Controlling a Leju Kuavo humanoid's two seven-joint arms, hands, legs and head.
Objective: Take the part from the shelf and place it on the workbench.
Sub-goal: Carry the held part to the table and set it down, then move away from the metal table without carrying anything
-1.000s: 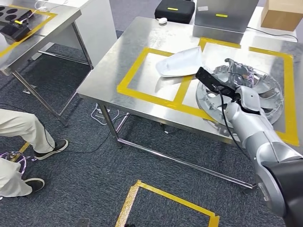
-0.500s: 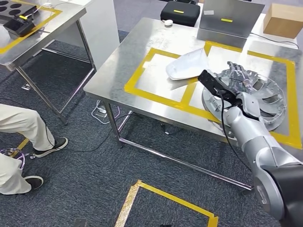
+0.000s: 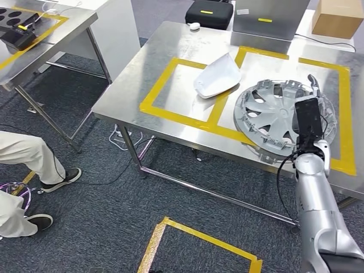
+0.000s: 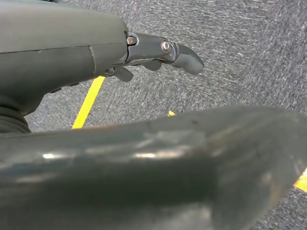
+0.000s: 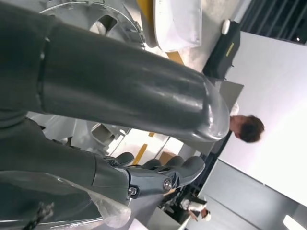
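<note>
While the head view takes in most of the steel workbench (image 3: 141,85), it shows one silver wheel cover (image 3: 274,116) lying flat inside the right-hand of two yellow-taped squares, and one white curved panel (image 3: 216,77) resting across the tape between them. The right hand (image 3: 315,91) reaches over the cover's far right edge, mostly hidden behind the black wrist camera, so from here I cannot tell whether its fingers touch the rim. At the back of the bench stand one black case (image 3: 209,12), one grey box (image 3: 270,20) and one cardboard box (image 3: 338,17); a person's legs (image 3: 25,165) show at the left. The left wrist view looks down at grey carpet (image 4: 235,52) with yellow tape, and shows the left hand (image 4: 159,50) hanging with fingers stretched out, holding nothing. The right wrist view adds what the head view hides: the right hand's fingers (image 5: 159,175) extended side by side above the cover's spokes, gripping nothing, and a person (image 5: 248,128) in the background.
</note>
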